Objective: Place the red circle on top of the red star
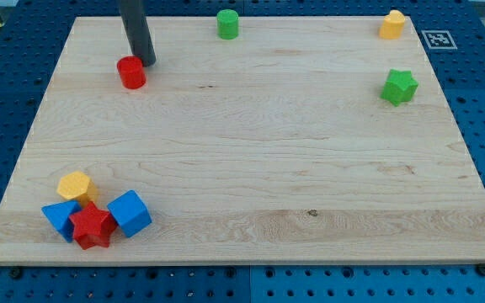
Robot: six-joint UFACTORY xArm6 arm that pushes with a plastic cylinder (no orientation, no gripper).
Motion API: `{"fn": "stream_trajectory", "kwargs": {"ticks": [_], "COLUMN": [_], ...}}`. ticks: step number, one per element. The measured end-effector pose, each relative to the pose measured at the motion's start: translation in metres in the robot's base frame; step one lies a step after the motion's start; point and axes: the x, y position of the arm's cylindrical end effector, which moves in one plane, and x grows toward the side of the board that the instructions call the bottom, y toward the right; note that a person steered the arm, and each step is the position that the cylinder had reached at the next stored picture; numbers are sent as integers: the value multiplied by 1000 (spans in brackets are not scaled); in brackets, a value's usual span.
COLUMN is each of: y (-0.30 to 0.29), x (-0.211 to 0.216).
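The red circle stands on the wooden board near the view's top left. My tip is just to the upper right of it, touching or almost touching its edge. The red star lies at the view's bottom left, wedged in a cluster with a blue block on its left, a blue cube on its right and a yellow block above it. The star is far below the circle.
A green cylinder stands at the top middle. A yellow block sits at the top right, with a green star below it. The board's left edge runs close to the cluster.
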Motion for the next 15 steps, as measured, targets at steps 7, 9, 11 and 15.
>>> {"fn": "stream_trajectory", "kwargs": {"ticks": [7, 9, 11, 15], "y": [-20, -51, -17, 6], "x": [79, 100, 162, 189]}}
